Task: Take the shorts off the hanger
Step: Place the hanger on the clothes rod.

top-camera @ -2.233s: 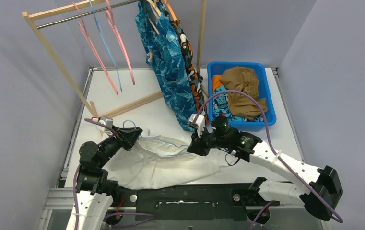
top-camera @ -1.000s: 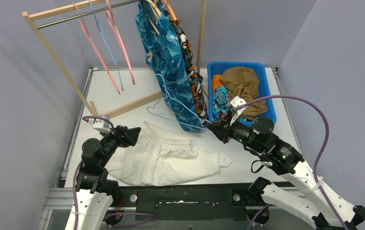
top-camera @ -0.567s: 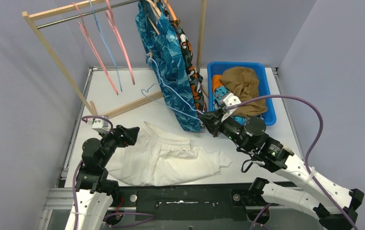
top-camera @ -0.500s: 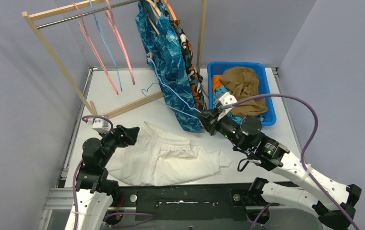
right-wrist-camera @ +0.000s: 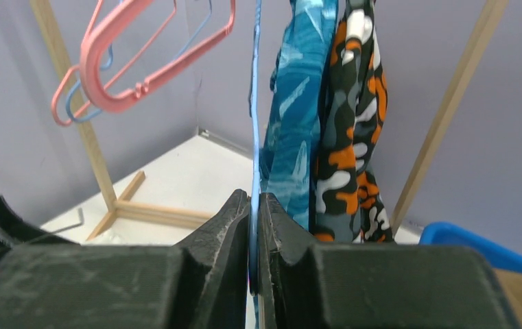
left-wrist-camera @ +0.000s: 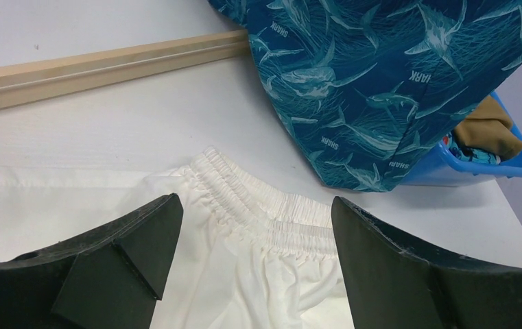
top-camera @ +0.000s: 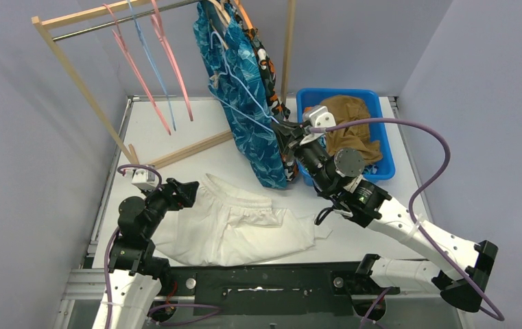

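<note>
We are clamping the right gripper (right-wrist-camera: pixel 254 205) on the thin blue hanger (right-wrist-camera: pixel 255 103), right against the shark-print shorts (top-camera: pixel 247 130) hanging on the rack (top-camera: pixel 84 89) — it could be twisting loose or snagging that fabric. The left gripper (left-wrist-camera: pixel 254 202) is hovering wide apart over the white shorts (top-camera: pixel 237 226) lying in front of the rack. We are struggling to trace the hanger's hook against the print.

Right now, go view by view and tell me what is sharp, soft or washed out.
Top external: even, soft light, sharp throughout; the white shorts barely stand out from the white table. Left wrist: shark-print shorts crisp, lettering legible; the dark left fingers show little detail. Right wrist: right fingers soft around the blue hanger; camouflage shorts behind sharper.
</note>
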